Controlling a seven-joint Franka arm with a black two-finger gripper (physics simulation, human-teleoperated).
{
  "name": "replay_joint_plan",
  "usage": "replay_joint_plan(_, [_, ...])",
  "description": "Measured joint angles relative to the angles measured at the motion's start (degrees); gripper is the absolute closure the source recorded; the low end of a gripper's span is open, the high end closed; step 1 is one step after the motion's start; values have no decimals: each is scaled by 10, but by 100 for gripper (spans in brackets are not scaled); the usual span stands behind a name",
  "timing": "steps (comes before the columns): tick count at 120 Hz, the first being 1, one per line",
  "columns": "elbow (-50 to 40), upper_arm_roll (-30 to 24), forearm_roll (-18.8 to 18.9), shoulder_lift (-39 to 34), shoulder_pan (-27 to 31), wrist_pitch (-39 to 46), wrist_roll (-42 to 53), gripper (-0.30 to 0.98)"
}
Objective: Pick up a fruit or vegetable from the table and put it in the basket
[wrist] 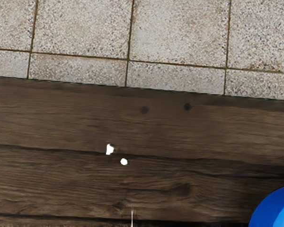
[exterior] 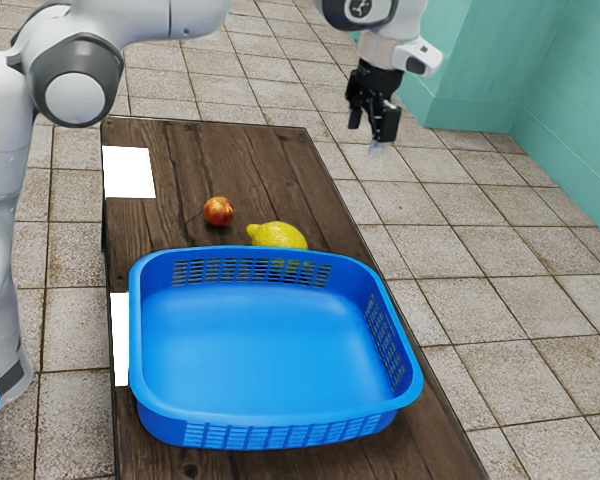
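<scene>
Fingers apart, my hand [exterior: 371,131] hangs high, probably for clearance, with a lemon [exterior: 278,235] and, to the exterior view's left, a red fruit [exterior: 218,211] on the desk [exterior: 265,165] beyond the near blue basket [exterior: 136,330].

The blue basket [exterior: 270,418] is open from above, but its walls [exterior: 160,425] block any sideways entry
</scene>
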Motion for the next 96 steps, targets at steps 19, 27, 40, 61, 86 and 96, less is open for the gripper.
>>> replay_joint_plan(19, [0,0,-24,0,33,-4,1,1])
replay_joint_plan(27, [-1,0,-36,2,47,-7,5,1])
replay_joint_plan(40, [-11,-4,-34,14,46,-12,37,1])
replay_joint_plan(61, [-187,0,5,-52,40,32,132,1])
replay_joint_plan(86, [-423,16,35,-207,42,150,258,1])
replay_joint_plan(96, [-483,30,42,-245,43,183,308,1])
